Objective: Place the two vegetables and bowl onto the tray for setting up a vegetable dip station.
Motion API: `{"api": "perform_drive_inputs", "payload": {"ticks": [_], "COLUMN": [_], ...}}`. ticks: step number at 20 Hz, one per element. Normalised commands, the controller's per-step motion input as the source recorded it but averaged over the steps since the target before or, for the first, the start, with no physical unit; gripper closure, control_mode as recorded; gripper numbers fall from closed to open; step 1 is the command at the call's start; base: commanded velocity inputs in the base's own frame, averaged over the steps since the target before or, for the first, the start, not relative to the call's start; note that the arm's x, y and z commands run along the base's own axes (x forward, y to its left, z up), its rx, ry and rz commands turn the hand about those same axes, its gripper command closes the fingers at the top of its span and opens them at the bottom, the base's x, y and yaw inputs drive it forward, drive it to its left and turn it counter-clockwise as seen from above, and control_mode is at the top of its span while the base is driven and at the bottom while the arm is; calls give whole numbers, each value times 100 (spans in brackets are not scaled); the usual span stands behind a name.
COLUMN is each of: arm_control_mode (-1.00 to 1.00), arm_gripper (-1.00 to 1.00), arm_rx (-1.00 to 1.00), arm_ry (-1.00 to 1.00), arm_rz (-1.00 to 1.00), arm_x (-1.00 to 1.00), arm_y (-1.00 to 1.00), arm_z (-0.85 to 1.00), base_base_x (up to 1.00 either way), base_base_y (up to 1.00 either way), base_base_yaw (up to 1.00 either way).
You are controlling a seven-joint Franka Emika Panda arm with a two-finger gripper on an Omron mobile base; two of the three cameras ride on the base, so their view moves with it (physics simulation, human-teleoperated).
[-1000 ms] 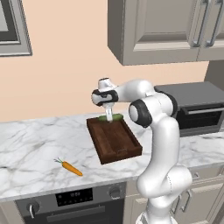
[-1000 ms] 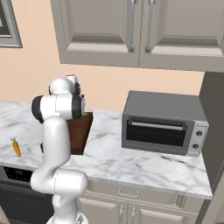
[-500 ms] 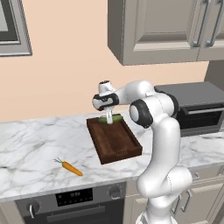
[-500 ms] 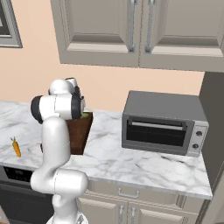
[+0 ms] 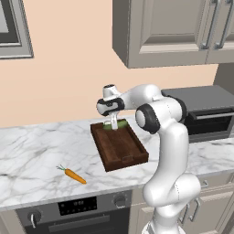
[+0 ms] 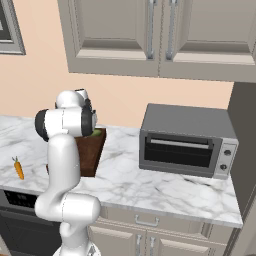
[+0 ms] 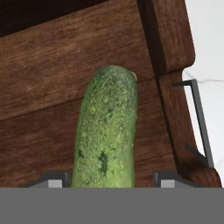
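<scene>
**One veggie in the tray, two things still to go**

The cucumber lies on the floor of the tray, at the end near the wall. That job looks almost done.

The tool hangs right over the cucumber. In the hand view, the two tips sit a little way out on each side of it, with gaps showing. So the tool looks open and does not seem to squeeze the cucumber any more. I cannot tell if the tips touch it lower down.

The carrot is not in the tray yet. It lies on the desk, well apart from the tray, near the front edge.

The bowl has to go in the tray too. I would guess the carrot or the bowl comes next.
</scene>
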Motion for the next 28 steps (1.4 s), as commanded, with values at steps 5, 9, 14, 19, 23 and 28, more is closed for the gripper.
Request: {"api": "perform_drive_inputs", "payload": {"ticks": [5, 9, 14, 19, 23, 28], "arm_control_mode": [-100, -100, -100, -100, -100, -100], "arm_gripper": [-100, -100, -100, -100, -100, -100], "arm_rx": [0, 0, 0, 1, 6, 9], "arm_ry": [-4, -16, -14, -8, -6, 0], "arm_rz": [0, 0, 0, 0, -3, -6], "arm_x": [-8, -20, -30, -51, -63, -47], "arm_y": [0, 0, 1, 11, 20, 22], "arm_z": [3, 20, 24, 24, 21, 28], "base_base_x": [0, 0, 0, 0, 0, 0], "base_base_y": [0, 0, 0, 0, 0, 0], "base_base_yaw": [0, 0, 0, 0, 0, 0]}}
